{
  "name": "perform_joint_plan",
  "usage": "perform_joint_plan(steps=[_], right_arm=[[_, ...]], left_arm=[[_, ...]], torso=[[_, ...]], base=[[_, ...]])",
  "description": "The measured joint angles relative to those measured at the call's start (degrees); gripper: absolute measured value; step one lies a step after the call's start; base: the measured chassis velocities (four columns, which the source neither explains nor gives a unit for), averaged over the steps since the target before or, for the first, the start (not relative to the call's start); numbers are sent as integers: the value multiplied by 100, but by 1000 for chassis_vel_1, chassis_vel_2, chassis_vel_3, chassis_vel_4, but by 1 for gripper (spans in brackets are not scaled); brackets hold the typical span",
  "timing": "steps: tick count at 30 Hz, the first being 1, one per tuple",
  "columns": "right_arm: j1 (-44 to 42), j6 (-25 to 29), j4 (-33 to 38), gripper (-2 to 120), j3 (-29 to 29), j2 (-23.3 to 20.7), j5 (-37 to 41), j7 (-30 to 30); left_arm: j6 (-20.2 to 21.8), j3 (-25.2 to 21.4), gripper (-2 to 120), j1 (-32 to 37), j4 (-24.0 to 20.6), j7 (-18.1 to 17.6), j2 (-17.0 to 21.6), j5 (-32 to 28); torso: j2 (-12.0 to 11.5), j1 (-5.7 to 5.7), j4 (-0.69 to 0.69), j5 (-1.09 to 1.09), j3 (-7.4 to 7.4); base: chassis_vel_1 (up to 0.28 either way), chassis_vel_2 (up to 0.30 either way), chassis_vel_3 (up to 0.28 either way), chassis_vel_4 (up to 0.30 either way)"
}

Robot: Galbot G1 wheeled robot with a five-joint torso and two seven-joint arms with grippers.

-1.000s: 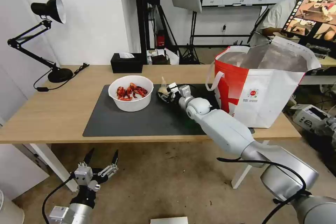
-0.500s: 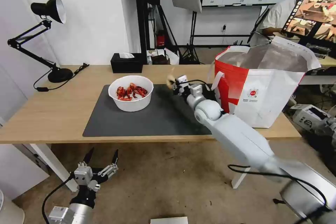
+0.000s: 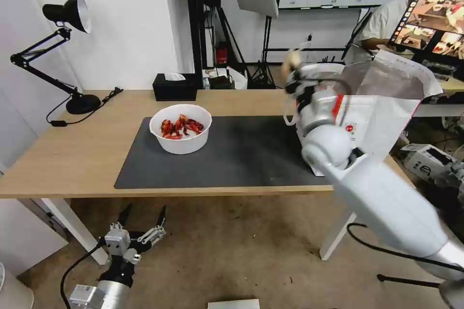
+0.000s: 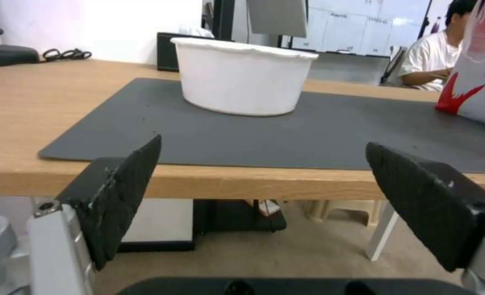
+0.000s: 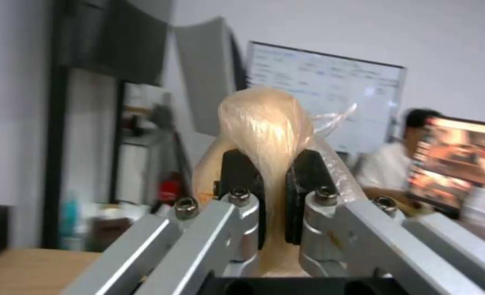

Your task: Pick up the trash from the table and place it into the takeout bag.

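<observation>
**Bagged lump poised at the bag's near rim**

The takeout bag (image 3: 382,120) stands open at the surface's (image 3: 72,154) right end. The right claw (image 3: 296,77), clamped on the small clear bag (image 5: 267,123), hangs level with the rim's left edge; the opening lies just rightward. The white bowl (image 3: 181,128) sits on the mat. The left claw (image 3: 140,217) idles, pads apart, just above the level of the surface.

No legible text found. The bag (image 3: 386,111) bears a small round red logo (image 3: 349,128) with print beneath, too small to read. Whiteboard (image 5: 330,94) writing behind is unreadable.
</observation>
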Motion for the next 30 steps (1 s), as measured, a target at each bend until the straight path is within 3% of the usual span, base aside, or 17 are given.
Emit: perform_joint_plan(steps=[13, 30], right_arm=[[-74, -590, 57, 7, 223, -256, 466, 571], [-34, -881, 201, 66, 233, -644, 631, 575]], left_arm=[[13, 29, 100, 17, -54, 3, -13, 3], [53, 97, 100, 25, -131, 2, -22, 27]], torso=[[0, 0, 1, 0, 0], [0, 0, 1, 0, 1]], base=[[0, 0, 0, 0], [0, 0, 0, 0]])
